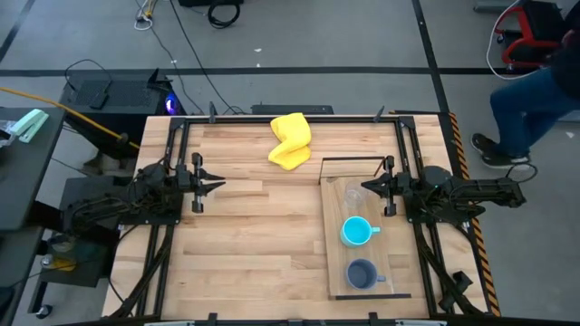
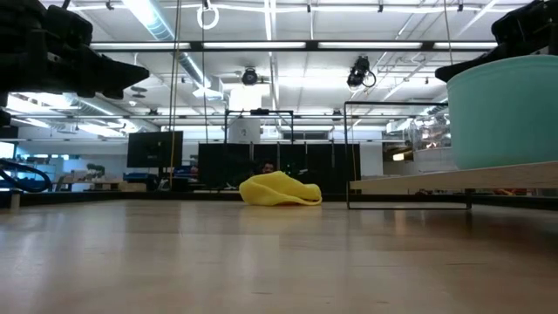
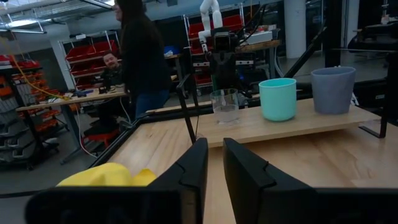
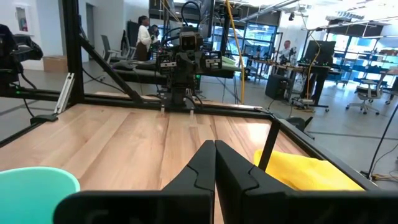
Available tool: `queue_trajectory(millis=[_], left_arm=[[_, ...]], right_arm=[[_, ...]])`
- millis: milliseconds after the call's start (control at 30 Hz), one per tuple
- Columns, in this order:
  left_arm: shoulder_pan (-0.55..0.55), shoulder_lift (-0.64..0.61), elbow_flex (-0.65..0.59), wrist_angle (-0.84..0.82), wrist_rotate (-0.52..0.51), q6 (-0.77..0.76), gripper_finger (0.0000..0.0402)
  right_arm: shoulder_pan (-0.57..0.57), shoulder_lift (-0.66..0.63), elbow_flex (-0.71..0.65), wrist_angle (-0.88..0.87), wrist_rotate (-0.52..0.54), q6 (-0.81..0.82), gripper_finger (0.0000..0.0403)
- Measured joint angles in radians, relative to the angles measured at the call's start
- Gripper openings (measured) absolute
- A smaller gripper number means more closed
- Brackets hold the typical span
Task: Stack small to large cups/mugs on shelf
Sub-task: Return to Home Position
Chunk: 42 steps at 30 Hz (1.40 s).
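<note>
Three cups stand upright in a row on the light-wood shelf (image 1: 396, 235) at the table's right. The clear glass (image 1: 353, 195) is farthest, the cyan mug (image 1: 356, 232) in the middle, and the grey-blue mug (image 1: 362, 274) nearest. All three also show in the left wrist view: the glass (image 3: 225, 106), the cyan mug (image 3: 278, 98) and the grey-blue mug (image 3: 333, 89). My right gripper (image 1: 367, 187) is shut and empty, level above the shelf's far part, just right of the glass. My left gripper (image 1: 220, 186) hovers over the table's left half, open by a narrow gap (image 3: 215, 171), and empty.
A yellow cloth (image 1: 290, 141) lies crumpled at the table's far edge, in the middle. A thin black wire frame (image 1: 353, 160) stands at the shelf's far end. Bare plank tabletop (image 1: 263, 235) lies between the arms. A person (image 1: 535, 100) stands beyond the table's far right corner.
</note>
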Motion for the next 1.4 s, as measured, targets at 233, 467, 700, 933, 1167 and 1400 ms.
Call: queue_trajectory(millis=[233, 467, 700, 933, 1167, 1400], left_arm=[[0.000, 0.000, 0.000, 0.000, 0.000, 0.000, 0.0053], [0.000, 0.000, 0.000, 0.001, 0.000, 0.000, 0.0060], [0.000, 0.000, 0.000, 0.001, 0.000, 0.000, 0.0057], [0.000, 0.000, 0.000, 0.001, 0.000, -0.001, 0.0054], [0.000, 0.000, 0.000, 0.001, 0.000, 0.000, 0.0062], [0.000, 0.000, 0.000, 0.001, 0.000, -0.001, 0.0055]], right_arm=[[0.000, 0.000, 0.000, 0.000, 0.000, 0.000, 0.0010], [0.000, 0.000, 0.000, 0.000, 0.000, 0.000, 0.0010], [0.000, 0.000, 0.000, 0.000, 0.000, 0.000, 0.0010], [0.000, 0.000, 0.001, 0.000, 0.000, 0.000, 0.0010], [0.000, 0.000, 0.001, 0.000, 0.000, 0.000, 0.0010], [0.000, 0.000, 0.001, 0.000, 0.000, 0.000, 0.0010]])
